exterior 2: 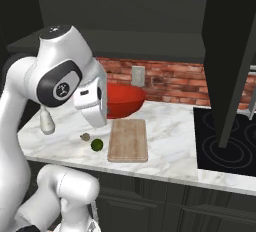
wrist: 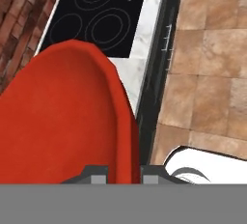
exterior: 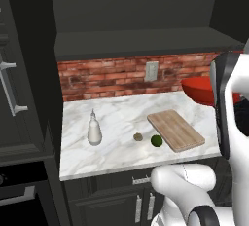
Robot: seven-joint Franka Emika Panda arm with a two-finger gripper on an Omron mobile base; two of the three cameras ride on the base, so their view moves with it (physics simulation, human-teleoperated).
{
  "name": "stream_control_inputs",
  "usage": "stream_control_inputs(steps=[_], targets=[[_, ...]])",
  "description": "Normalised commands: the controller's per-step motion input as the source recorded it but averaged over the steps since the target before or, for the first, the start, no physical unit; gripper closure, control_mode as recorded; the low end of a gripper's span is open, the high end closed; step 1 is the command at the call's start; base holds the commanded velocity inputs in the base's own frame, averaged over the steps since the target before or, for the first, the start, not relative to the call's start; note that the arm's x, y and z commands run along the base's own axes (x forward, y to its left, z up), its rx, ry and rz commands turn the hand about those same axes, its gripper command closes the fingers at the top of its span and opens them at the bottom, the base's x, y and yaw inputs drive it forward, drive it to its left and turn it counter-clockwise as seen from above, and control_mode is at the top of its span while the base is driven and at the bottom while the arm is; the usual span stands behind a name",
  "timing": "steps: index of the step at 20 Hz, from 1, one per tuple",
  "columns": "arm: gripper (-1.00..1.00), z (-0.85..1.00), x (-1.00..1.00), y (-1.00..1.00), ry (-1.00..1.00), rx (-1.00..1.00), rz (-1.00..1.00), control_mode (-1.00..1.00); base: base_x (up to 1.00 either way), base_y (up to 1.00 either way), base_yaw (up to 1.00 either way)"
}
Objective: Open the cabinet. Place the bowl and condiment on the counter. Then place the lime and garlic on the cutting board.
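Nearest the desk [exterior: 116, 157] edge lie the lime [exterior: 156, 141] and garlic [exterior: 138, 137], just beside the cutting board [exterior: 176, 130]; the condiment [exterior: 94, 128] stands upright to the left. Farther back, the hand [wrist: 123, 174] is clenched on the rim of the red bowl [exterior 2: 122, 99], held above the desk before the brick wall [exterior: 107, 78].
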Motion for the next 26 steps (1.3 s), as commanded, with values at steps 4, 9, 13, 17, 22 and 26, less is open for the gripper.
stream_control_inputs(steps=[4, 9, 13, 17, 22, 26], targets=[[1.0, -0.29, 0.08, -0.25, 0.0, 0.0, -0.03, -1.0, 0.0, 0.0, 0.0], [1.0, -0.32, 0.15, -0.2, 0.0, 0.0, -0.03, -1.0, 0.0, 0.0, 0.0], [1.0, -0.33, 0.27, -0.06, 0.0, 0.0, -0.04, -1.0, 0.0, 0.0, 0.0], [1.0, -0.31, 0.38, 0.0, 0.0, 0.0, -0.03, -1.0, 0.0, 0.0, 0.0], [1.0, -0.29, 0.4, -0.15, 0.0, 0.0, -0.01, -1.0, 0.0, 0.0, 0.0], [1.0, -0.26, 0.34, -0.26, 0.0, 0.0, 0.0, -1.0, 0.0, 0.0, 0.0]])
